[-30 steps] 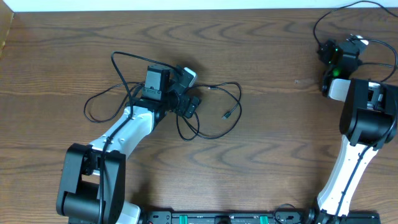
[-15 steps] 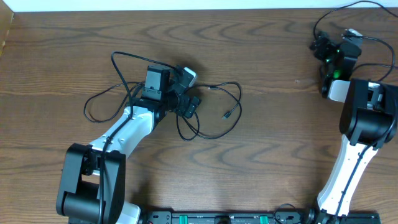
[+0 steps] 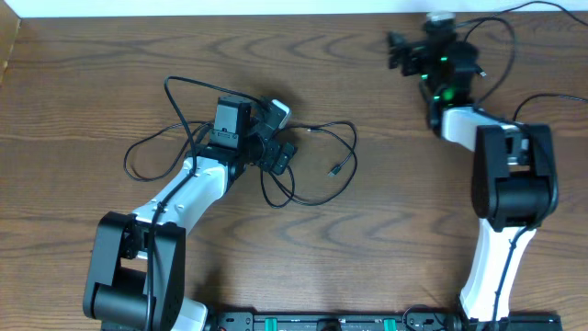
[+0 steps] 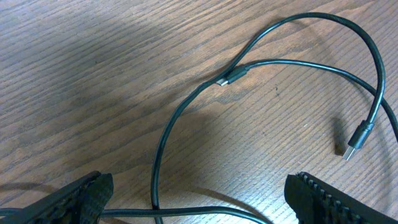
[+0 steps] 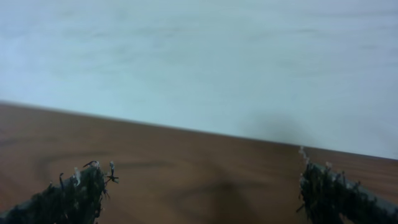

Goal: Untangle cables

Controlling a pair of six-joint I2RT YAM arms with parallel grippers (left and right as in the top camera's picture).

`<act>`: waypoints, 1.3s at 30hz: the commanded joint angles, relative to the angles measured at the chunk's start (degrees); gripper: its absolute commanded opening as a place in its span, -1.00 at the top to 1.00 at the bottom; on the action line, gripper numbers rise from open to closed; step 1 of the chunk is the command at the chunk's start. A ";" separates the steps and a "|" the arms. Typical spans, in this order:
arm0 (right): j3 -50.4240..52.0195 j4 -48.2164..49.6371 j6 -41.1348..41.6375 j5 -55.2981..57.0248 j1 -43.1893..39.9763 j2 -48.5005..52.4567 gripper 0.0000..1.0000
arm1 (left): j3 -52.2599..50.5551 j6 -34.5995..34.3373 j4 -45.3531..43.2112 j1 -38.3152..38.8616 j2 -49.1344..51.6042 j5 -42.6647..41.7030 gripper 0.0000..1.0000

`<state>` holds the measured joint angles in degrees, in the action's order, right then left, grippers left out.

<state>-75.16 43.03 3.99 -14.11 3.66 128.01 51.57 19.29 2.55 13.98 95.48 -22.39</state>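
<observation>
Thin black cables (image 3: 336,169) lie in loose crossing loops left of the table's middle. My left gripper (image 3: 280,152) stands low over the tangle, open. In the left wrist view the cables (image 4: 163,134) curve across the wood, and one strand runs between the fingertips (image 4: 87,196) near the bottom edge. A small plug (image 4: 354,142) lies free at the right, and another connector (image 4: 231,78) sits where two strands meet. My right gripper (image 3: 401,51) is at the table's far edge, pointing left, open and empty. The right wrist view is blurred; the right gripper (image 5: 205,186) has only bare wood between its fingers.
The thick black leads (image 3: 501,41) of the right arm loop near the back right corner. The table's far edge (image 5: 186,129) meets a pale wall just ahead of the right gripper. Brown wood spans between the two arms.
The right arm has swung left along the back edge, from the far right corner towards the middle. The left arm and the cables have not moved.
</observation>
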 commanded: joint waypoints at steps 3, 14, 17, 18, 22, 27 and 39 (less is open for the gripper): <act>0.24 -2.23 -2.12 -3.45 3.28 -0.50 -0.99 | -0.09 -0.07 -0.02 -0.24 0.00 -0.55 -0.86; 0.24 -18.78 2.75 -7.41 10.49 -2.51 -0.99 | -0.09 -0.07 -0.02 -0.24 0.00 -0.55 -0.86; 0.24 -26.01 1.46 -6.80 11.85 -5.51 -0.99 | -0.09 -0.07 -0.02 -0.24 0.00 -0.55 -0.86; 0.24 -28.74 1.49 -6.21 12.22 -6.86 -0.99 | -0.09 -0.07 -0.02 -0.26 0.00 -0.55 -0.87; 0.24 -38.42 1.49 -5.09 12.92 -11.37 -0.99 | -0.09 -0.07 -0.02 -0.26 0.00 -0.55 -0.87; 0.24 -48.74 1.14 -5.07 12.94 -15.15 -0.98 | -0.09 -0.11 -0.02 -0.24 0.00 -0.59 -0.86; 0.26 -67.71 -4.94 -6.43 13.11 -16.04 -0.98 | -0.09 -27.63 2.62 -0.31 0.00 22.69 -0.87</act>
<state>-74.85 -23.64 2.59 -19.73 16.64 112.18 51.55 7.90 4.29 13.98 95.48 -14.81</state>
